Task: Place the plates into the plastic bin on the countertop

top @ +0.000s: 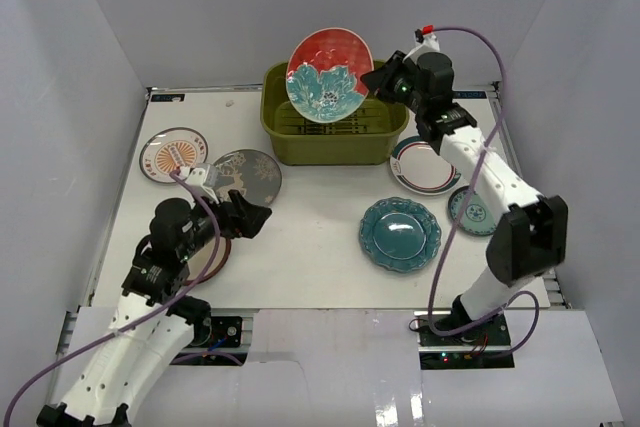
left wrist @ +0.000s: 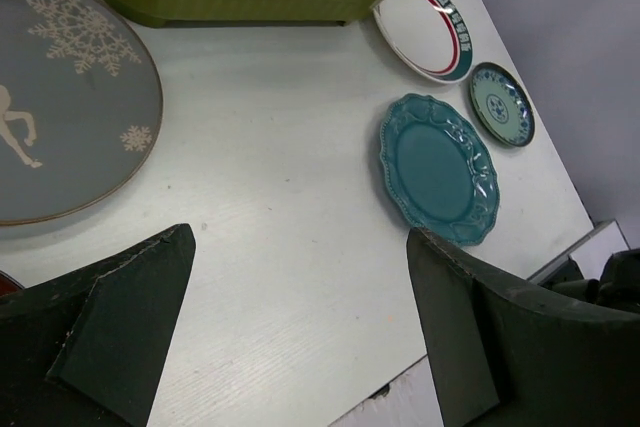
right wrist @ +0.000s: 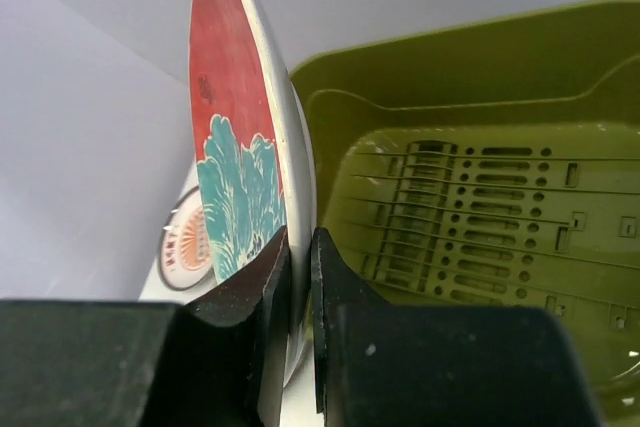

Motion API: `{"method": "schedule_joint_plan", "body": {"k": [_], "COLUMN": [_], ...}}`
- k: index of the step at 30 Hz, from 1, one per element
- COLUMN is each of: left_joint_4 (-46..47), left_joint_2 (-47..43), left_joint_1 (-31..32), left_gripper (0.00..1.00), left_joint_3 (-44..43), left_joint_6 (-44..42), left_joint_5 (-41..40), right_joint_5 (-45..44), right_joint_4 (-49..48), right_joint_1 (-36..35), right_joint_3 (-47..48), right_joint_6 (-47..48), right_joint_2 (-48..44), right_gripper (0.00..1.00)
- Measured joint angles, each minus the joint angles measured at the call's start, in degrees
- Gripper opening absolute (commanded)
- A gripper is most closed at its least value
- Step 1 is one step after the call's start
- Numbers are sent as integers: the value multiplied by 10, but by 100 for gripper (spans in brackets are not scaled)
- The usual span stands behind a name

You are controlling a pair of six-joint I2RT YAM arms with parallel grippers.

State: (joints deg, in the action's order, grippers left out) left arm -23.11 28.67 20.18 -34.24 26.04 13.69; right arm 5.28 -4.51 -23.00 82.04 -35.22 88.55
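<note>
**A:** Landmark item?
**B:** Green bin (top: 330, 147), at the far side of the worktop (top: 310, 217). The right wrist view shows its slotted floor.

**A:** Stock around it?
**B:** Left of the bin is a sunburst plate (top: 172, 154). A grey plate (top: 246, 175) with snowflakes lies just beside that, on the bin side. Right of the bin is a ringed white plate (top: 425, 165), close to the bin's corner. Nearer than that, still right of the bin, is a small teal plate (top: 470, 212). In front of the bin, right of centre, a scalloped teal plate (top: 400, 234) lies flat, apart from the rest.

**A:** Obstructions?
**B:** The right arm passes over the ringed white plate. A cable crosses the small teal plate.

**A:** Pincers?
**B:** The right pincer (right wrist: 300, 257) is clamped on the rim of the red plate (top: 330, 75). That plate stands on edge over the bin's far rim, with its teal flower facing the overhead camera. The left pincer (left wrist: 300, 237) has its jaws wide apart and grips nothing. It hovers over bare worktop in front of the grey plate.

**A:** Unclear entries?
**B:** A dark-rimmed plate (top: 220, 253) lies under the left arm, left of the bin and nearer than it. Only an arc of it shows.
</note>
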Motion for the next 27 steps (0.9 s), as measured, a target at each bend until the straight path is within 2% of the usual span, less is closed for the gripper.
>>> {"method": "schedule_joint_plan", "body": {"k": [3,8,17,21,22,24,26,27], "left_joint_4": [3,48,138,185,196,215,224,227], "left_joint_2": [17,75,169,231,252,290,328,348], "left_joint_1": [12,22,40,65,80,108,136,149], "left_gripper": [97,97,97,98,98,98,97,97], "left_joint_3": [0,14,58,67,67,65,59,53], "left_joint_6": [9,49,124,152,158,165,167,169], "left_joint_5": [16,92,181,188,188,185,175,168], "right_joint_5": [12,24,28,26,28,24,19,14], "right_joint_4": [17,78,136,147,148,151,151,151], "right_joint_1": [15,26,27,27,27,27,27,27], "right_joint_3": [56,138,162,174,176,181,187,187], "right_joint_6": [0,11,35,52,56,67,79,85], "right_joint_2": [89,215,289,308,311,311,311,311], "right_gripper": [8,8,8,24,38,52,59,66]}}
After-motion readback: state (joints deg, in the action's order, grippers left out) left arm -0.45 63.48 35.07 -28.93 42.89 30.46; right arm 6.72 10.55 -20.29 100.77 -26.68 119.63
